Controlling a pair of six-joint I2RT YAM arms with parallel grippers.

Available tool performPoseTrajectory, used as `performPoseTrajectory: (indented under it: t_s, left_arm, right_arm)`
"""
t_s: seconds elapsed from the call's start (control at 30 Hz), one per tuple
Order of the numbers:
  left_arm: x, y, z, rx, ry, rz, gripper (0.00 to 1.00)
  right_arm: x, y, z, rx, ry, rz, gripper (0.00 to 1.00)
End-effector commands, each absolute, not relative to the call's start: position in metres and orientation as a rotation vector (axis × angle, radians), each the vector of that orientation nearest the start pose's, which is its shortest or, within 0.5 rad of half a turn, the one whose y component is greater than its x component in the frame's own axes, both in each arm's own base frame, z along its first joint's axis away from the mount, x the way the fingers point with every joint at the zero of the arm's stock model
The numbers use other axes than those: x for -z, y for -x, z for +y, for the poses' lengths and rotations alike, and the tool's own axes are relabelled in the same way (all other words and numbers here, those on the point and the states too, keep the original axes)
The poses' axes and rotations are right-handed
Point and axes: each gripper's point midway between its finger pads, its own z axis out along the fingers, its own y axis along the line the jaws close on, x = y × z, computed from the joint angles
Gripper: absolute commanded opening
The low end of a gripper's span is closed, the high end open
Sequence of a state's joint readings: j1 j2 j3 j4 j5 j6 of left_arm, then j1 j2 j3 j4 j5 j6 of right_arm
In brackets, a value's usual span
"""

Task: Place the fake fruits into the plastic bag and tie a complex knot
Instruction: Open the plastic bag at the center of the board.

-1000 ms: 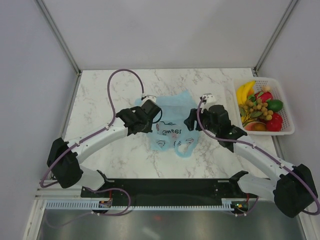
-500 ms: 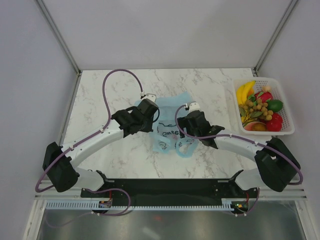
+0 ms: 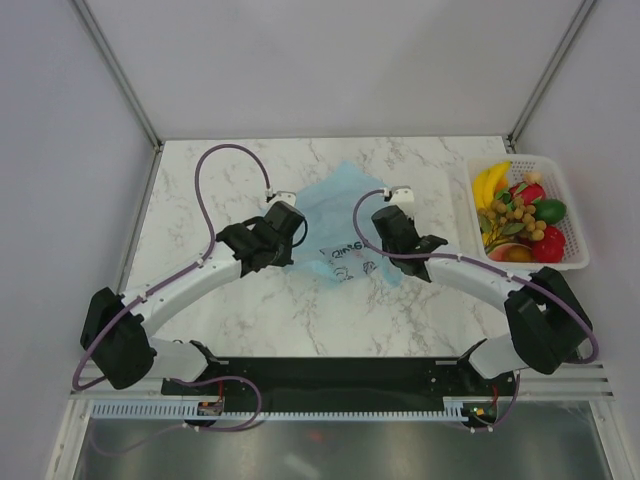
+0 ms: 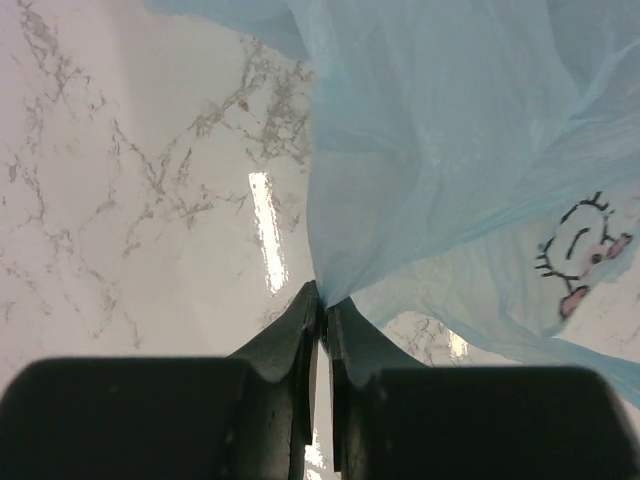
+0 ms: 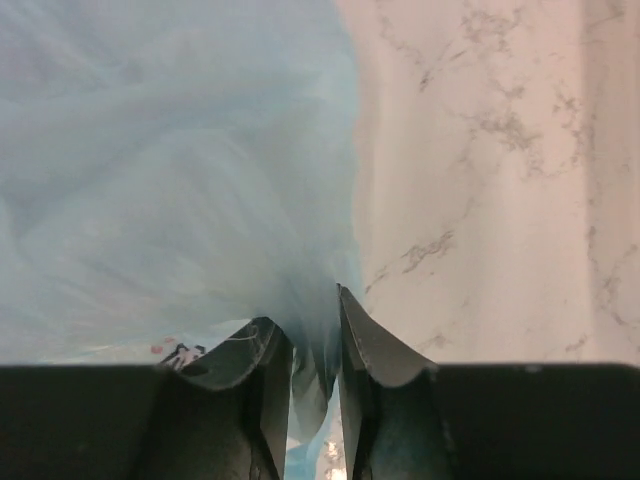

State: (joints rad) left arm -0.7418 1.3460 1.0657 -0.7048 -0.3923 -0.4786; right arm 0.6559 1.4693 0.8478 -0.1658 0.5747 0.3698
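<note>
The light-blue plastic bag (image 3: 338, 212) hangs stretched between my two grippers over the middle of the table, its doodle panel facing the camera. My left gripper (image 3: 297, 229) is shut on the bag's left edge; in the left wrist view the jaws (image 4: 322, 300) pinch the film (image 4: 450, 150) at their tips. On the bag's right edge is my right gripper (image 3: 383, 229), and blue film (image 5: 170, 180) is bunched between its narrowed jaws (image 5: 315, 322). The fake fruits (image 3: 517, 215), with yellow bananas (image 3: 489, 183) among them, lie in the basket at the far right, away from both grippers.
A white mesh basket (image 3: 576, 240) holding the fruits stands at the table's right edge. Grey walls with metal posts close in the marble table (image 3: 200, 190) on the left, back and right. Purple cables loop above both wrists.
The right gripper opened wide, moved in to the bag's right edge and narrowed on it. The bag has gone from crumpled on the table to raised and spread between both grippers.
</note>
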Motion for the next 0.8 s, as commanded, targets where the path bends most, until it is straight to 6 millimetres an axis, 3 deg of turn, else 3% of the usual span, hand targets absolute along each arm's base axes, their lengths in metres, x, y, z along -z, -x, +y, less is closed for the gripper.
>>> performPoseTrajectory:
  t_s: [0.0,0.03,0.07,0.1,0.2,0.3,0.33,0.43,0.6,0.77]
  left_arm:
    - [-0.146,-0.271,-0.145,-0.113,-0.095,2.397,0.12]
    - [-0.146,-0.272,-0.146,-0.111,-0.093,2.396,0.12]
    - [-0.146,-0.272,-0.146,-0.11,-0.093,2.397,0.12]
    - [-0.146,-0.272,-0.146,-0.113,-0.096,2.399,0.12]
    - [-0.146,-0.272,-0.147,-0.104,-0.098,2.4,0.12]
    - [-0.149,-0.27,-0.152,-0.061,-0.097,2.401,0.35]
    - [-0.153,-0.269,-0.155,-0.026,-0.093,2.392,0.51]
    - [-0.164,-0.267,-0.163,0.066,-0.09,2.358,0.75]
    - [-0.177,-0.262,-0.19,0.29,-0.123,2.318,0.84]
    - [-0.172,-0.258,-0.202,0.362,-0.151,2.33,0.89]
  right_arm:
    - [-0.108,-0.342,0.104,0.237,-0.134,2.172,0.29]
    - [-0.108,-0.342,0.104,0.222,-0.14,2.176,0.23]
    - [-0.109,-0.342,0.104,0.206,-0.145,2.177,0.05]
    - [-0.108,-0.341,0.108,0.176,-0.13,2.186,0.0]
    - [-0.111,-0.338,0.127,0.043,-0.071,2.196,0.0]
    - [-0.122,-0.335,0.139,-0.049,-0.046,2.177,0.0]
    - [-0.127,-0.333,0.142,-0.078,-0.044,2.168,0.0]
    - [-0.132,-0.326,0.152,-0.115,-0.023,2.156,0.0]
    - [-0.134,-0.323,0.161,-0.137,-0.017,2.16,0.0]
    - [-0.133,-0.323,0.165,-0.147,-0.021,2.163,0.0]
